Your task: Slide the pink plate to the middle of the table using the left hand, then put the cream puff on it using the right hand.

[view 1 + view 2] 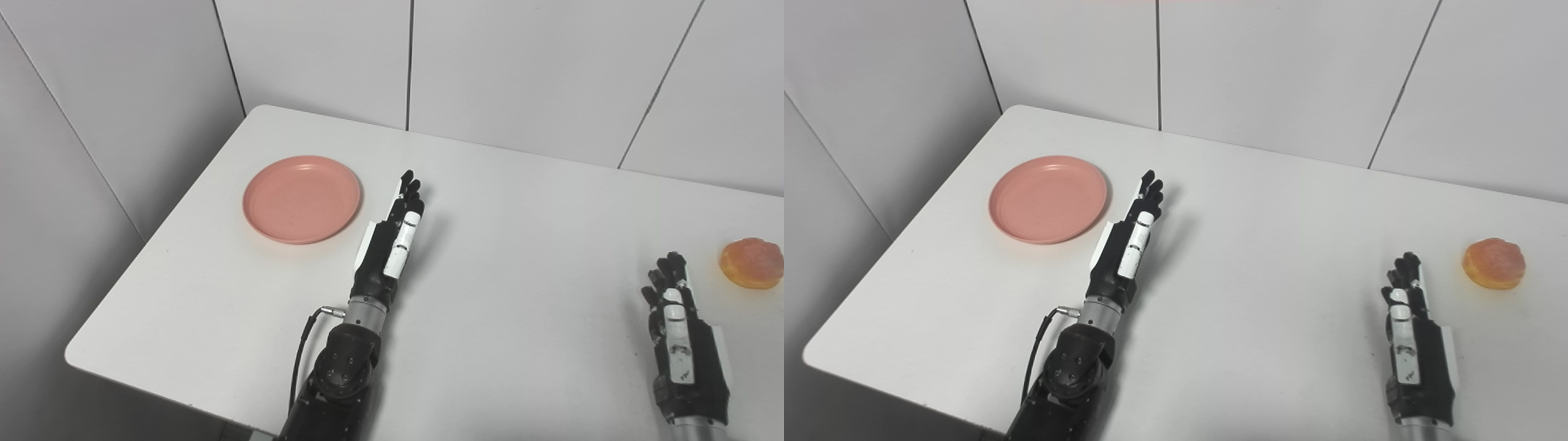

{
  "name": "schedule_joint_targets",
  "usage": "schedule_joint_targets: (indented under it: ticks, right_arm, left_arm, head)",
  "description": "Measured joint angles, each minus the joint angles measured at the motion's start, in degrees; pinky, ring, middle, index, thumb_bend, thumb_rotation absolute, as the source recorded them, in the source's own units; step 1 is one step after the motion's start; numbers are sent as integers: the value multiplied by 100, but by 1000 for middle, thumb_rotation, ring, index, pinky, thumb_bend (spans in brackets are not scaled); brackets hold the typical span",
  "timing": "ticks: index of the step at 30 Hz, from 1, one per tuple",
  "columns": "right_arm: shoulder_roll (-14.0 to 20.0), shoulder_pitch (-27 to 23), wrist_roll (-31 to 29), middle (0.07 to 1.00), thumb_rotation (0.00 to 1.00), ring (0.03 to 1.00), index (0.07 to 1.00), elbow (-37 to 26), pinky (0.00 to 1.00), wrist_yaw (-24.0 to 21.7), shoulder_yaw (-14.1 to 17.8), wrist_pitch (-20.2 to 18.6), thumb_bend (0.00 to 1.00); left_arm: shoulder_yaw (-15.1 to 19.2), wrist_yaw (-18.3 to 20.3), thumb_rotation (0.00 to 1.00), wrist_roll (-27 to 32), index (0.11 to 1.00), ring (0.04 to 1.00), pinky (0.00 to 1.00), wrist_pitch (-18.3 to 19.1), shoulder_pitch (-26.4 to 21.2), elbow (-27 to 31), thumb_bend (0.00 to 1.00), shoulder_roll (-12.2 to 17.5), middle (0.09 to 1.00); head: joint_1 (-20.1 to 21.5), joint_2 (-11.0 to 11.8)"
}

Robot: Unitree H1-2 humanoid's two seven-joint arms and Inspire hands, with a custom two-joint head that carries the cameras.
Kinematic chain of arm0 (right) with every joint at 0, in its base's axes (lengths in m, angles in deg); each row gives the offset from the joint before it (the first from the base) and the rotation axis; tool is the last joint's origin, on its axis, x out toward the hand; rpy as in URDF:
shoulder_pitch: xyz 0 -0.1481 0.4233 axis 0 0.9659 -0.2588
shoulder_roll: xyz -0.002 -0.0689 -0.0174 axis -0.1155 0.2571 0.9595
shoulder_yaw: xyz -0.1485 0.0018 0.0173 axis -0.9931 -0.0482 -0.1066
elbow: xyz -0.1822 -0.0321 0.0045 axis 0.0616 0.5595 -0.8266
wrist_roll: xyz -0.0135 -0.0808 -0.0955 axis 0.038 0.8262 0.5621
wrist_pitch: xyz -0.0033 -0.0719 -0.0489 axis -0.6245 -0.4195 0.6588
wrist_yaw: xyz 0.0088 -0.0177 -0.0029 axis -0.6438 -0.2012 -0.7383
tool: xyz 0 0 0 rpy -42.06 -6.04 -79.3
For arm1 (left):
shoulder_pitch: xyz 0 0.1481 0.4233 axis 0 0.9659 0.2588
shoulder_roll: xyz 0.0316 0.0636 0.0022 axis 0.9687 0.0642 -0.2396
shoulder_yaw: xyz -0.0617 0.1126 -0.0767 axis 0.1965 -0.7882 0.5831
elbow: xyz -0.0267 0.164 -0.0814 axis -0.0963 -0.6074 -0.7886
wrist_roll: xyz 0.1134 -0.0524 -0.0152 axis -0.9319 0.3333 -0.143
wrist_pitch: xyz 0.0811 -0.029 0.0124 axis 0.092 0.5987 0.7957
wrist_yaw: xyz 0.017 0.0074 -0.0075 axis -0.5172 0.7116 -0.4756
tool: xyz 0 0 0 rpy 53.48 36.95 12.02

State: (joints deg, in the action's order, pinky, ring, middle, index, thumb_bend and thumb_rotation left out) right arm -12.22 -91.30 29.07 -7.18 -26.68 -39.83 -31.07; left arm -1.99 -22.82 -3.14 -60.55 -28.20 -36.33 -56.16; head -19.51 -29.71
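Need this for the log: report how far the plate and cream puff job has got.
Nothing looks done. The pink plate sits empty at the table's far left, not the middle. The left hand is beside it, fingers straight, not touching. The cream puff lies untouched at the right; the right hand holds nothing. Sliding and placing both remain.

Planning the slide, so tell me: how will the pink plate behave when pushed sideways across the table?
The pink plate looks shallow, flat-bottomed and rigid, so it should probably glide rather than tip or roll. The table looks smooth, so it may skate easily. Its low raised rim gives the left hand, beside it and apart, an edge to push.
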Motion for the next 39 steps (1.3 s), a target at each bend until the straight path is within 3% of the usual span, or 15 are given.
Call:
schedule_joint_targets:
  ticks: [2, 8, 14, 16, 21, 27, 33, 39]
  right_arm:
    - [-7, -30, 11, 1000, 918, 1000, 1000, 35, 1000, 8, 13, 12, 622]
    - [-18, -43, 34, 1000, 896, 1000, 1000, 43, 1000, 14, 24, 16, 616]
    - [-32, -46, 37, 1000, 896, 1000, 1000, 47, 1000, 11, 25, 77, 603]
    - [-31, -46, 34, 1000, 887, 1000, 1000, 51, 1000, 8, 26, 88, 598]
    - [-27, -50, -19, 1000, 891, 1000, 1000, 66, 1000, -18, 41, 106, 590]
    - [-19, -55, -36, 1000, 897, 1000, 1000, 75, 1000, -57, 38, 133, 581]
    - [-18, -57, -53, 1000, 892, 1000, 1000, 78, 1000, -56, 40, 151, 581]
    - [-8, -55, -60, 1000, 901, 1000, 1000, 79, 1000, -55, 52, 151, 589]
  left_arm:
    - [150, -63, 1000, 6, 949, 951, 998, -46, -99, -28, 614, 94, 952]
    - [693, -349, 1000, 32, 842, 835, 859, -230, -410, -18, 643, 408, 848]
    - [1194, -628, 1000, 196, 798, 792, 837, -498, -774, -153, 659, 721, 795]
    - [1342, -670, 1000, 302, 798, 798, 871, -517, -887, -244, 678, 843, 793]
    - [1645, -902, 1000, 366, 755, 763, 848, -527, -970, -330, 664, 1043, 754]
    - [1885, -1108, 1000, 364, 753, 767, 817, -666, -1039, -751, 740, 1312, 756]
    - [2238, -1297, 1000, 537, 781, 764, 782, -667, -1093, -1184, 693, 1640, 774]
    - [2369, -1391, 1000, 738, 776, 770, 790, -606, -1098, -1665, 676, 1862, 767]
  head:
    - [52, 35]
    - [88, 62]
    - [53, 53]
    - [44, 62]
    - [9, 53]
    - [-17, 62]
    - [-35, 26]
    - [-26, 26]
